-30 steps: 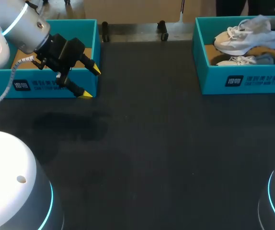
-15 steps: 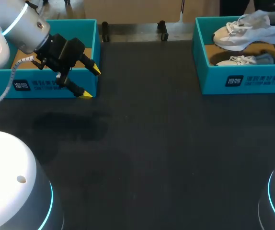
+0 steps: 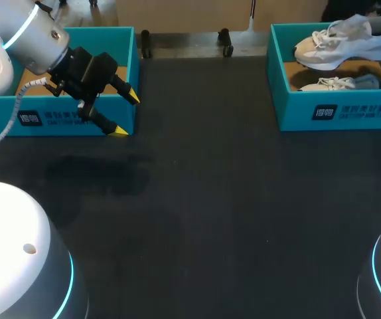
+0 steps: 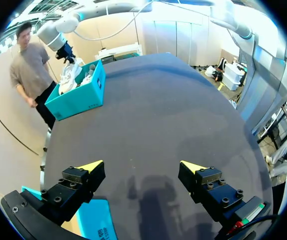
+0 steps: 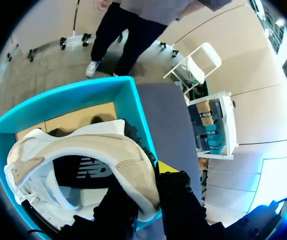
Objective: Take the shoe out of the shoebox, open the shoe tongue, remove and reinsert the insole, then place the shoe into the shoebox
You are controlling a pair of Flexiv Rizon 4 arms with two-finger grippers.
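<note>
**Two of each kind, on one table**

One table (image 3: 204, 199) carries two teal boxes, the left box (image 3: 44, 119) and the right box (image 3: 336, 113). There are two pale shoes, a raised shoe (image 3: 340, 46) and a second shoe (image 3: 340, 84) lying in the right box. There are two grippers, the left gripper (image 3: 127, 114) and the right gripper (image 5: 146, 187).

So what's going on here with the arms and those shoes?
The right arm's jaws are shut on the heel end of a cream-and-white lace-up sneaker, holding it over the open teal cardboard shoebox on the robot's right. A second white sneaker lies inside that box. The left arm's jaws hang open and empty by another teal box.
</note>
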